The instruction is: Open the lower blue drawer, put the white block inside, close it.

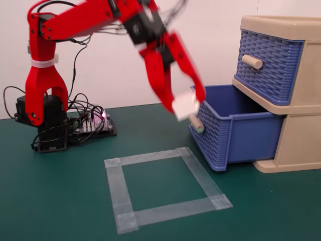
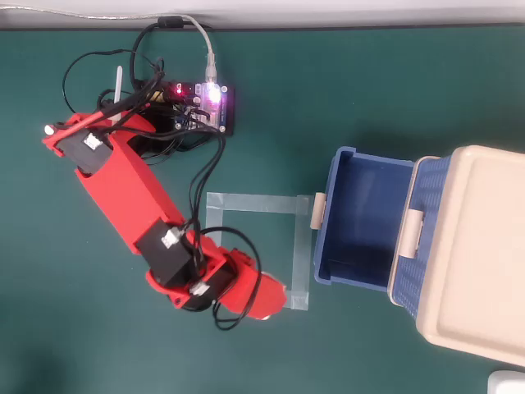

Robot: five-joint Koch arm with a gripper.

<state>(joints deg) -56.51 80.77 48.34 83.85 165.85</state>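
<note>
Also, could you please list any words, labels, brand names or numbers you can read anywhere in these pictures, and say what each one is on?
No readable text in either view.
The arm's red gripper, holding the white block, is motion-blurred in the fixed view; no lettering shows.
The lower blue drawer and the beige cabinet are plain, with no labels.
The controller board shows only lit LEDs; any markings are too small to read.

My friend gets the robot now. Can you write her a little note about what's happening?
The hand is shut on the white block, raised above the table beside the drawer front.
The lower blue drawer is pulled open and looks empty in the overhead view.
The taped square on the mat has nothing in it.
Done: drawer opened, block picked up.
Left: put the block in the drawer, then close it.
</note>
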